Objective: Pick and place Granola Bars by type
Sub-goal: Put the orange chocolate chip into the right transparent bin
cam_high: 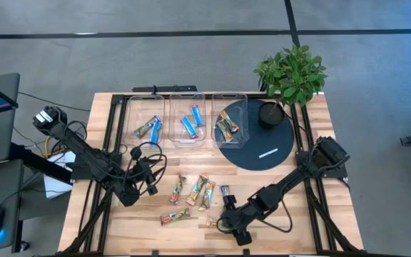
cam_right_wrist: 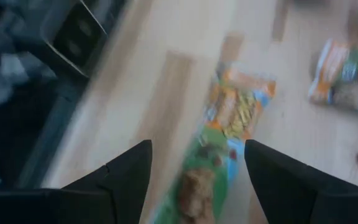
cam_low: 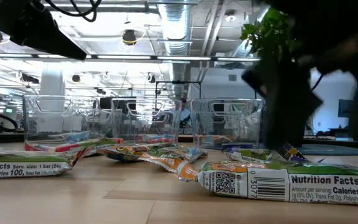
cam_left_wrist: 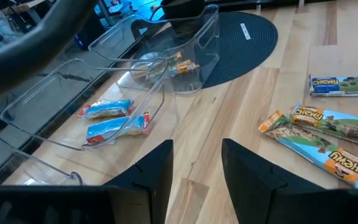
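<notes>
Table: a light wooden tabletop (cam_high: pixel 120 228) carries three clear plastic bins (cam_high: pixel 187 118) in a row along its far side, beside a dark round mat (cam_high: pixel 262 146) and a green potted plant (cam_high: pixel 291 71).
Sorted bars: blue-wrapped bars lie in the left bin (cam_high: pixel 148 128) and the middle bin (cam_high: pixel 190 123); orange-and-tan bars sit in the right bin (cam_high: pixel 227 126), which overlaps the mat's edge.
Loose bars: a scatter of shiny multicoloured granola bars (cam_high: pixel 195 191) lies on the bare wood in front of the bins, between the two arms.
Left gripper: the left gripper (cam_high: pixel 150 182) hovers over the wood just left of the scatter, its dark fingers (cam_left_wrist: pixel 151 171) parted with nothing between them.
Right gripper: the right gripper (cam_high: pixel 223 221) sits low near the table's front edge, fingers spread wide above a green-and-orange wrapped bar (cam_right_wrist: pixel 225 143) that lies flat on the wood, not yet gripped.
</notes>
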